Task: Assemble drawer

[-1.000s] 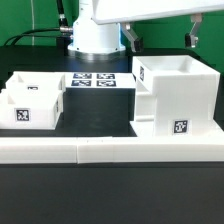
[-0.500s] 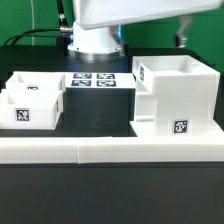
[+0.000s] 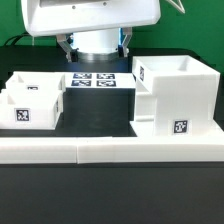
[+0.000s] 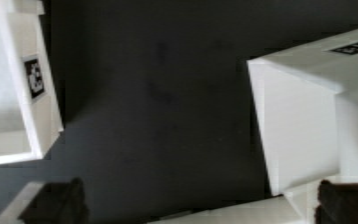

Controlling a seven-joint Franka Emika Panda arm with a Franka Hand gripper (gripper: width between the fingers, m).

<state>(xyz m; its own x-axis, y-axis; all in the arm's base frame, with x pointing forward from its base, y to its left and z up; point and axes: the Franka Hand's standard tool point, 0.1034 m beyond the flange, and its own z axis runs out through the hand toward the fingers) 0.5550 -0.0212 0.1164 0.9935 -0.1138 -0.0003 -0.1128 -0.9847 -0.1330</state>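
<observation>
— White plastic, the lot. The tall drawer cabinet stands on the black table at the exterior view's right, open at the top, with a tag low on its front.
— And the drawers?
— Two open drawer trays sit close together at the exterior view's left, well apart from the cabinet. The marker board lies between the two groups, further back. A long white rail runs across the front.
— Where's the arm?
— The arm hangs high over the middle, one broad white link filling the top, above its base.
— The gripper?
— Both views show it. The gripper has its dark fingertips spread wide with nothing between them. There's dark table below and a white part to each side.
</observation>
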